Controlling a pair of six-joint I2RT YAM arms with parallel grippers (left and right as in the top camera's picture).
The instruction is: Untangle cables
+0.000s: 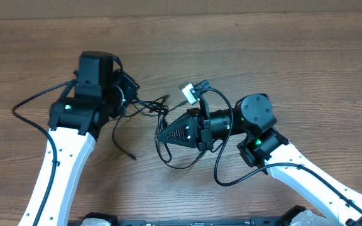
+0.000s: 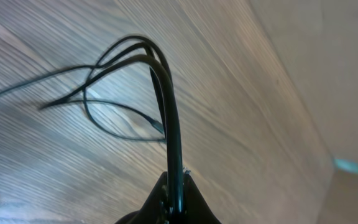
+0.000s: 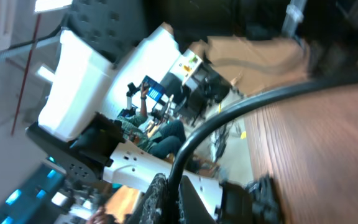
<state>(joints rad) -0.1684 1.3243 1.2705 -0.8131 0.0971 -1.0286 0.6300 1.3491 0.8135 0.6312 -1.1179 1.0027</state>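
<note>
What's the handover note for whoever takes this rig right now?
Left gripper: shut on a bundle of the cables, which arch up out of its fingers.
Right gripper: shut on what looks like one strand, pointing toward the left arm.
Cables: strung between the two grippers, with loops and a loose end hanging above the table.
Done: both arms have a grip. Nothing is separated yet; the strands cross between the arms.
Left: probably draw the arms apart, then free each cable and lay it out singly.
</note>
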